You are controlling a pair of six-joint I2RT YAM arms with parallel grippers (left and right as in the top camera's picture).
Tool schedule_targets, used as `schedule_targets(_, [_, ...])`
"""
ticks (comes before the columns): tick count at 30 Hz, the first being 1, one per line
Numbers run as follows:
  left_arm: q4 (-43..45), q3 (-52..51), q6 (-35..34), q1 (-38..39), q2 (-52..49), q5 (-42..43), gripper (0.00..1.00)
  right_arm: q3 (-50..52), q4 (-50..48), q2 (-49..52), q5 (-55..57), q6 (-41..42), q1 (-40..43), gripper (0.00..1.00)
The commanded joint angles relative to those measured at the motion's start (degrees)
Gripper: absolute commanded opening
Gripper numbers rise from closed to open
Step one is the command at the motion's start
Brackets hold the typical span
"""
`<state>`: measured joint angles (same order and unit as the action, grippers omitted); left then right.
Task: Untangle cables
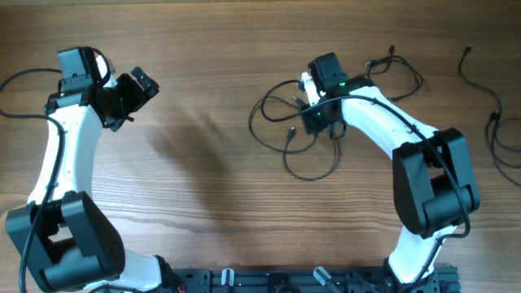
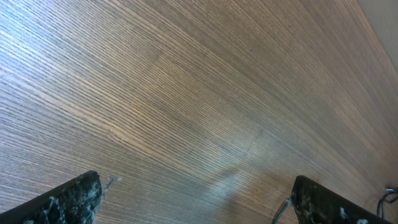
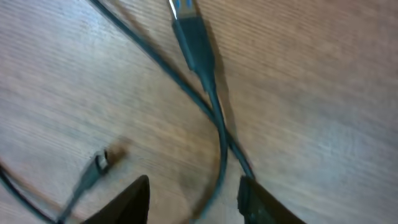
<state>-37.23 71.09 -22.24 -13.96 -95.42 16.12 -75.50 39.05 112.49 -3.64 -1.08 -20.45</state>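
A tangle of thin black cables (image 1: 286, 122) lies looped on the wooden table at centre right. My right gripper (image 1: 319, 122) hangs over the tangle's right part. In the right wrist view its fingers (image 3: 194, 198) are open, with one cable strand (image 3: 219, 155) running between them and a second strand crossing it. A plug end (image 3: 193, 37) lies above and a small plug (image 3: 99, 163) to the left. My left gripper (image 1: 134, 89) is far off at the upper left, open (image 2: 196, 199) over bare wood, holding nothing.
More thin black cables lie apart at the table's right edge (image 1: 496, 130), one near the top (image 1: 472, 69). A thick black cord (image 1: 20, 81) runs to the left arm. The arms' bases stand at the near edge.
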Motion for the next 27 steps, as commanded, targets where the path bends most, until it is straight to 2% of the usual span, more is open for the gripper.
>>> schedule_targets(1, [0.11,-0.26,-0.55,-0.2,-0.37,-0.39,1.0,-2.29,0.07,0.0,-0.52,-3.61,-0.07,0.49])
schedule_targets(4, [0.11,-0.26,-0.55,-0.2,-0.37,-0.39,1.0,-3.19,-1.55,0.04,-1.79,-3.45,-0.33,0.49])
schedule_targets(8, [0.11,-0.26,-0.55,-0.2,-0.37,-0.39,1.0,-4.02,-0.59,0.28,3.39,-3.54,-0.2,0.49])
schedule_targets(18, [0.11,-0.26,-0.55,-0.2,-0.37,-0.39,1.0,-3.54,4.52,10.82,4.15,-3.28,-0.22,0.5])
schedule_targets(19, [0.11,-0.26,-0.52,-0.2,-0.37,-0.39,1.0,-3.45,5.6,10.88,4.81,-3.26,-0.2,0.47])
schedule_targets(20, [0.11,-0.26,-0.55,-0.2,-0.37,-0.39,1.0,-3.17,6.32,10.91,5.92,-3.28,-0.15,0.4])
schedule_targets(21, [0.11,-0.26,-0.55,-0.2,-0.37,-0.39,1.0,-3.1,7.39,10.91,7.65,-3.28,-0.15,0.27])
schedule_targets(22, [0.11,-0.26,-0.55,-0.2,-0.37,-0.39,1.0,-3.1,8.85,10.91,9.92,-3.23,-0.15,0.22])
schedule_targets(24, [0.11,-0.26,-0.55,-0.2,-0.37,-0.39,1.0,-2.97,10.78,10.91,13.07,-3.26,-0.13,0.2])
schedule_targets(27, [0.11,-0.26,-0.55,-0.2,-0.37,-0.39,1.0,-2.97,12.9,10.91,15.06,-3.37,-0.13,0.04])
